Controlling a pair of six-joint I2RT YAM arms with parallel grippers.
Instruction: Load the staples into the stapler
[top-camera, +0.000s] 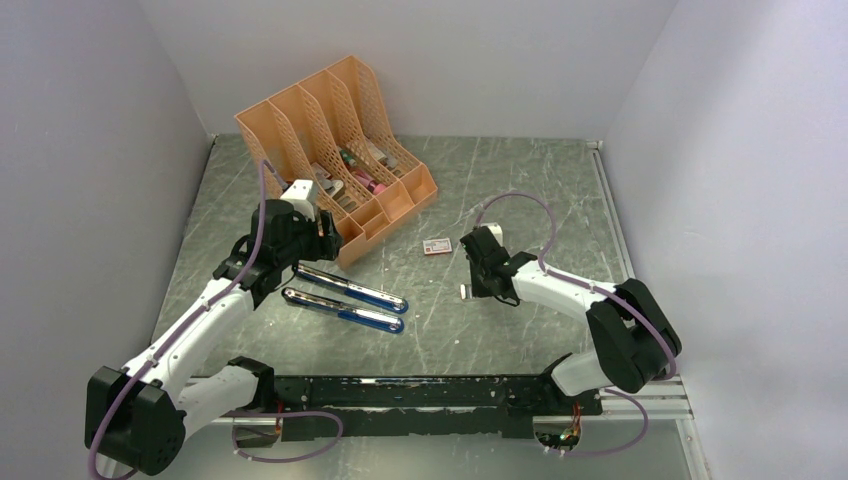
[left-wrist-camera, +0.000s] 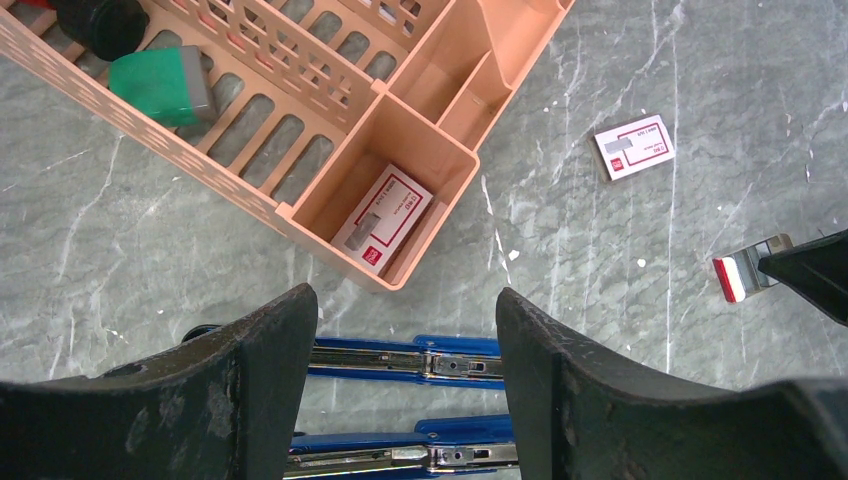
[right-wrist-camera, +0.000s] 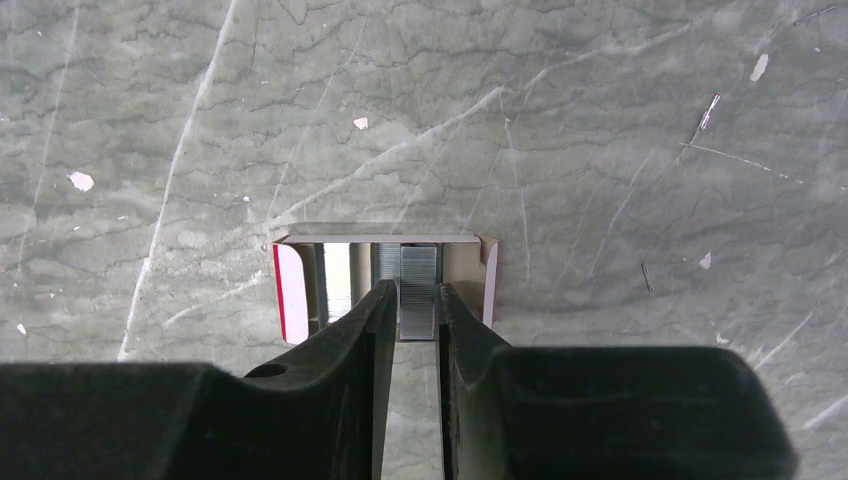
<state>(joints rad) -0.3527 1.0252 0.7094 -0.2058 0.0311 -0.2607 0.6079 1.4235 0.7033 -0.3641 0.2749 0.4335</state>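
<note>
On tabletop (top-camera: 520, 190), right of centre | step, likely: picking staples (right-wrist-camera: 418, 265) from box (right-wrist-camera: 300, 285) | right tool (right-wrist-camera: 415, 290) about to pinch them; left tool (left-wrist-camera: 405, 310) wide, empty | next: lift clear, carry to stapler (top-camera: 350, 287)

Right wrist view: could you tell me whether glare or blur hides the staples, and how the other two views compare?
Right wrist: the staples are sharp and ridged, though bright glare washes part of the open box beside them; the fingers are plain black. Left wrist: the table is crisp, the near fingers soft. Top external: even light, small highlights on the stapler.
</note>
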